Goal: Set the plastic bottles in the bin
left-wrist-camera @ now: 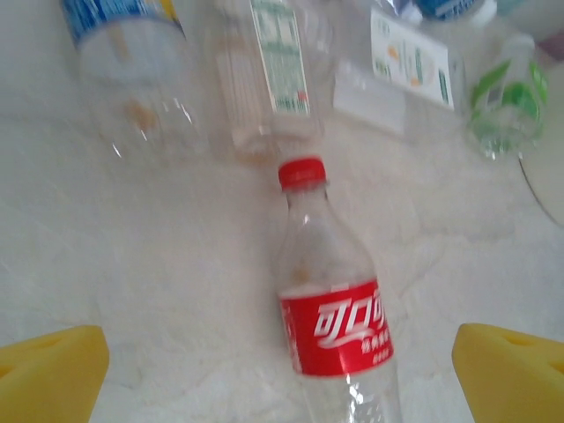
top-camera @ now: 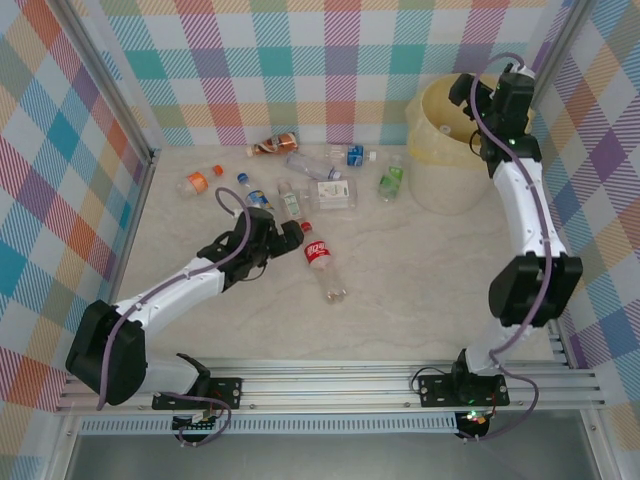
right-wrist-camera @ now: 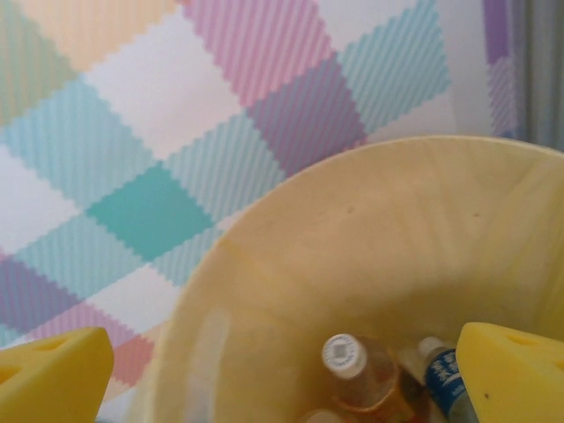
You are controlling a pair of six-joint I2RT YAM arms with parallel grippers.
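Note:
A clear bottle with a red label and red cap point(left-wrist-camera: 335, 326) lies on the table, cap pointing away. My left gripper point(left-wrist-camera: 280, 374) hovers over it, open, its yellow pads point(left-wrist-camera: 48, 370) wide on either side. From above, the left gripper point(top-camera: 296, 235) sits just left of this bottle point(top-camera: 322, 262). Several more plastic bottles lie behind it, among them an orange one point(top-camera: 197, 182), a brown one point(top-camera: 275, 145) and a green one point(top-camera: 392, 182). My right gripper point(right-wrist-camera: 282, 379) stands open and empty over the cream bin point(right-wrist-camera: 388, 229), where a white-capped amber bottle point(right-wrist-camera: 352, 370) and a blue-labelled bottle point(right-wrist-camera: 441, 374) lie.
The bin point(top-camera: 450, 150) stands at the back right against the checked wall point(top-camera: 300, 70). Checked walls close in the table on the left, back and right. The bottles crowd the back middle, with bare table point(top-camera: 400, 300) in front.

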